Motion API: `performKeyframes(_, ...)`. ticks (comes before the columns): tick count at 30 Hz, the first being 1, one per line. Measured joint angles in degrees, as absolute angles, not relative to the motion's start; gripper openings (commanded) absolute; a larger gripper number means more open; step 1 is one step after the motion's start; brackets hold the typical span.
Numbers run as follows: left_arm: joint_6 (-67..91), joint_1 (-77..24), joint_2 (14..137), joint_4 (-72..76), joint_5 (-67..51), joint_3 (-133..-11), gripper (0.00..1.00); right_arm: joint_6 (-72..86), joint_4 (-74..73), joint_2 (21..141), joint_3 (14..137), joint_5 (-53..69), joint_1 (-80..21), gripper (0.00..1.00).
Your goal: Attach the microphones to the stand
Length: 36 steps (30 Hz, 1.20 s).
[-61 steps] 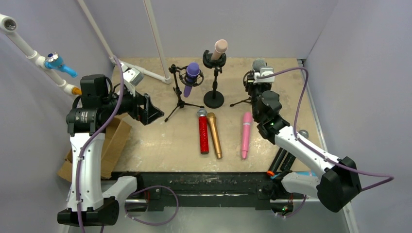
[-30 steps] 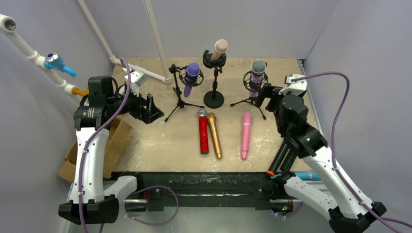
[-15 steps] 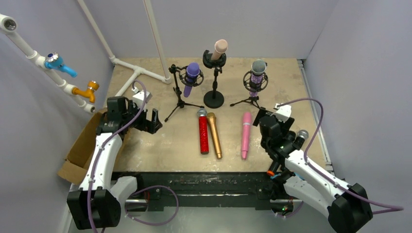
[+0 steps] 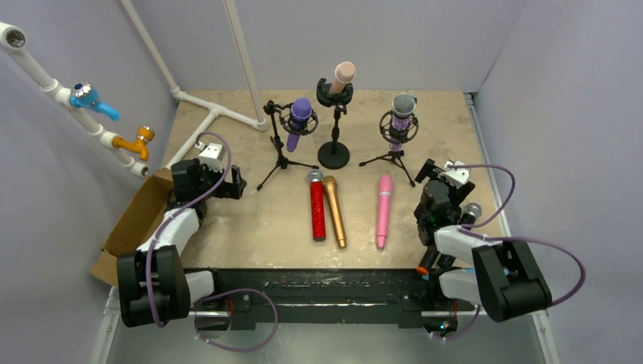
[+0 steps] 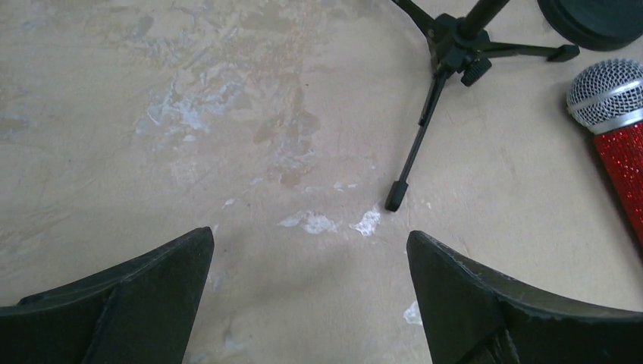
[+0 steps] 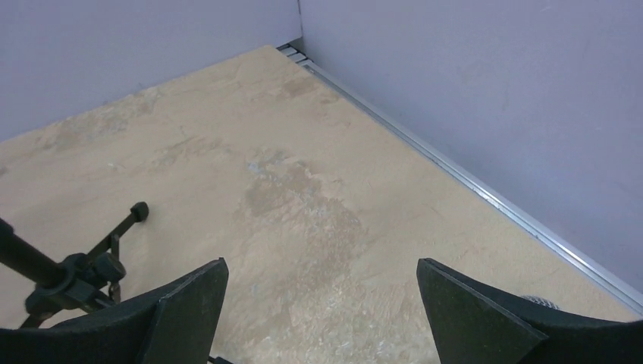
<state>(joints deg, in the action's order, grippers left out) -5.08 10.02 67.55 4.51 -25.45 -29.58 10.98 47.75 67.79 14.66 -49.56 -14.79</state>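
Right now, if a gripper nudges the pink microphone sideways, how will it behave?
The pink microphone lies flat and looks round and slender, so a sideways push would probably roll it. It looks rigid, so it should lift without bending. Its smooth-looking body may slip or tilt if gripped near one end.

Three stands (image 4: pixel 334 154); eight microphones (image 4: pixel 318 212): three mounted, three lying on the bench (image 4: pixel 250 220), two at the right side.

Two white-and-black arms (image 4: pixel 170 227) carry purple cables (image 4: pixel 514 182) and end in matte black wedge-shaped fingers (image 5: pixel 136 303)
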Motion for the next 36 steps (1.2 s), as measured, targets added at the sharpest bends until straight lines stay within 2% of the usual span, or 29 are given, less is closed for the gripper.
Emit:
performKeyframes(10, -3.38, 10.07, 71.48, 21.21, -22.5, -27.42, 1.0, 7.29, 61.8, 83.99, 18.2, -41.76, -12.4, 0.99)
performKeyframes(14, -2.28, 10.07, 71.75, 23.97, -21.19, -26.59, 1.0, 6.31, 64.25, 85.21, 18.26, -40.01, -12.4, 0.99)
performKeyframes(23, 1.63, 10.09, 70.65, 35.33, -20.97, -20.73, 1.0, 2.04, 80.34, 87.24, 11.27, -33.58, -12.36, 0.99)
performKeyframes(25, 2.57, 9.8, 73.76, 40.53, -20.69, -20.38, 1.0, 1.91, 80.29, 88.16, 11.4, -32.75, -12.34, 0.99)
performKeyframes(32, 1.65, 3.46, 76.05, 41.76, -15.33, -20.36, 0.99, 2.87, 77.58, 88.12, 14.9, -29.91, -10.09, 0.99)
performKeyframes(36, 1.21, 3.07, 76.86, 45.52, -13.3, -19.51, 1.0, 3.27, 76.73, 88.12, 14.92, -28.95, -9.67, 0.99)
